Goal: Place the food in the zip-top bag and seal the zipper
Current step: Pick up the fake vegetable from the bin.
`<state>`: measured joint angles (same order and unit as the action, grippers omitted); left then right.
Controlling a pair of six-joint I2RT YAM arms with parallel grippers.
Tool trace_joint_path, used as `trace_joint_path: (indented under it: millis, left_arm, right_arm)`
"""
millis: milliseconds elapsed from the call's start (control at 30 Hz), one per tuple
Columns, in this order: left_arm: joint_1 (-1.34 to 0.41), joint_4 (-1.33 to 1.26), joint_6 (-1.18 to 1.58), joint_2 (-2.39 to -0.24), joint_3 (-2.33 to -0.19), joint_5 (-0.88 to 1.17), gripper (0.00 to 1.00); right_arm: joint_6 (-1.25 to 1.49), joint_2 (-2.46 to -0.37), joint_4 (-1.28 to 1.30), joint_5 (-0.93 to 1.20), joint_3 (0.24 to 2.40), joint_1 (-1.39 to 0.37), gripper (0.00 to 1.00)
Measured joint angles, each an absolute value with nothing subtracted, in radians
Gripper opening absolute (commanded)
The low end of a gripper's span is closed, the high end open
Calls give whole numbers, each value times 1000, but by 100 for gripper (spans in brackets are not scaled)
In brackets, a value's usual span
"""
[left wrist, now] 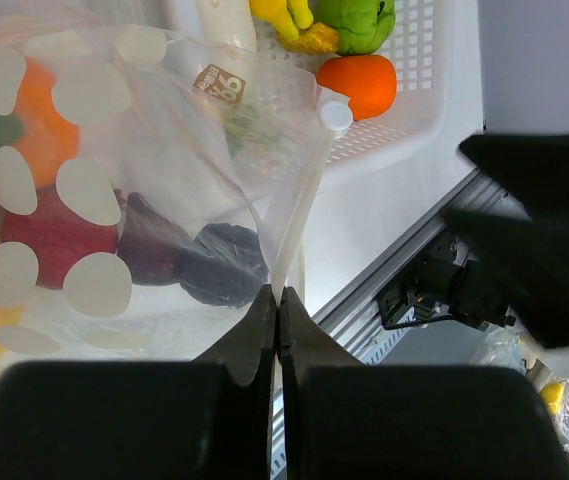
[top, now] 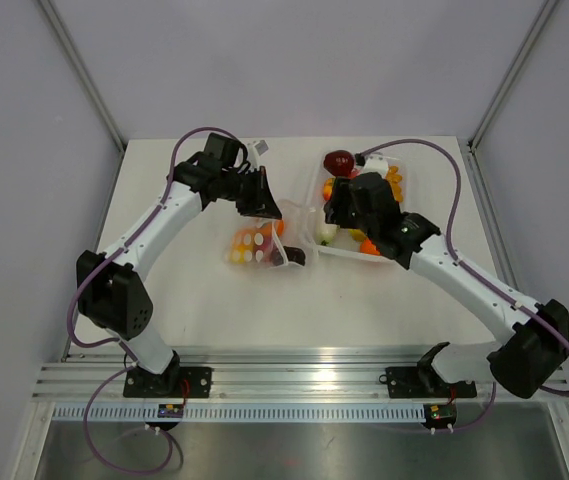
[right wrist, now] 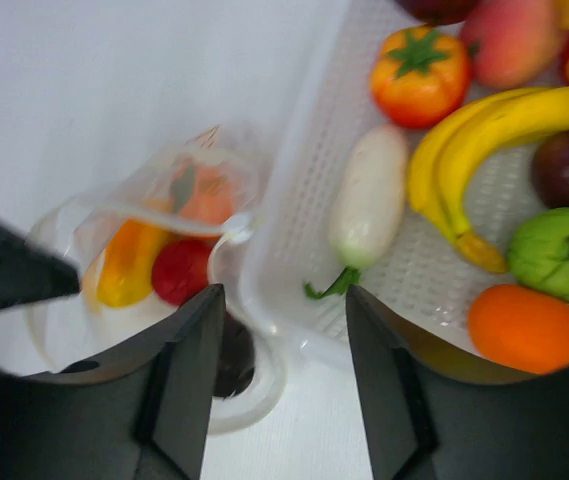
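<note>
The zip-top bag (top: 257, 246) lies at the table's middle, see-through with white blotches. It holds orange, red, yellow and dark purple food pieces (left wrist: 54, 240). My left gripper (top: 268, 210) is shut on the bag's zipper strip (left wrist: 299, 215), with the white slider (left wrist: 335, 116) at its far end. My right gripper (right wrist: 282, 300) is open and empty above the white tray's near corner, beside the bag (right wrist: 154, 260). More food lies in the tray: bananas (right wrist: 484, 140), a white radish (right wrist: 369, 195), a tomato (right wrist: 419, 75), a green piece (right wrist: 562, 250) and an orange piece (right wrist: 529, 328).
The white perforated tray (top: 316, 190) stands right of the bag, touching it. A dark red fruit (top: 339, 161) sits at the tray's far end. The right arm's black body (left wrist: 544, 250) shows in the left wrist view. Grey walls enclose the table.
</note>
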<state>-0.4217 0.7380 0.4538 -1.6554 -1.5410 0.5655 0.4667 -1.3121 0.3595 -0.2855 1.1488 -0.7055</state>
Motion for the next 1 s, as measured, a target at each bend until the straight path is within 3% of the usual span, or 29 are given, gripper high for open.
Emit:
trace_joint_path:
  millis: [67, 200, 433, 733, 1000]
  left_arm:
    - [-421, 738, 454, -1655, -1541, 566, 0]
    - [-419, 739, 454, -1652, -1541, 565, 0]
    - [-419, 739, 454, -1629, -1541, 566, 0]
    - [-419, 739, 453, -1619, -1541, 568, 0]
    - [-419, 739, 454, -1619, -1541, 572, 0]
  right_arm:
    - [473, -1312, 363, -297, 1162, -630, 50]
    - [478, -1355, 374, -295, 1194, -489, 50]
    - [457, -1583, 387, -261, 1321, -391, 76]
    - [419, -1754, 404, -273, 1398, -308, 77]
    - [184, -1887, 419, -366, 1515, -308, 80]
